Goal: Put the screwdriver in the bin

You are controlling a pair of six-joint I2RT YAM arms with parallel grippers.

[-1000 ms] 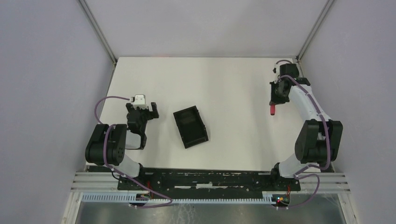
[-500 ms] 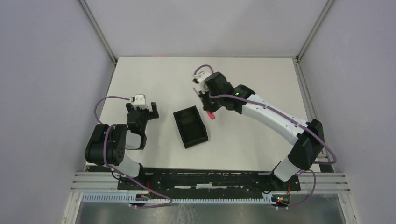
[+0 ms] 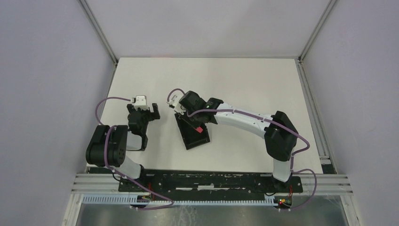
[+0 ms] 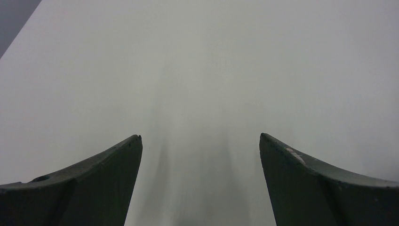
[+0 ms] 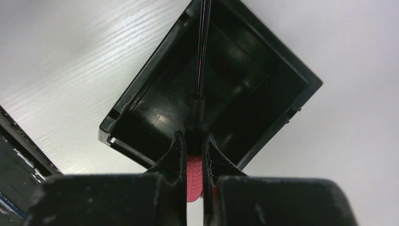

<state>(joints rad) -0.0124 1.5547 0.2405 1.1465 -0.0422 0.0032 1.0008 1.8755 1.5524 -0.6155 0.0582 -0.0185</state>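
The bin (image 3: 193, 134) is a small black tray at the table's middle. My right gripper (image 3: 190, 117) hangs over its far half, shut on the screwdriver (image 3: 198, 128), whose red handle shows by the wrist. In the right wrist view the red handle (image 5: 194, 176) is pinched between my fingers (image 5: 175, 155), and the thin dark shaft (image 5: 202, 52) lies roughly level across the bin (image 5: 141, 89). My left gripper (image 3: 142, 112) rests left of the bin, open and empty; its view shows the fingers (image 4: 113, 174) apart over bare table.
The white table (image 3: 244, 84) is walled in by grey panels on the left, right and back. A metal rail (image 3: 211, 181) carrying the arm bases runs along the near edge.
My right arm has swung from the far right of the table leftward, carrying the screwdriver to a spot over the bin. The left arm has not moved.
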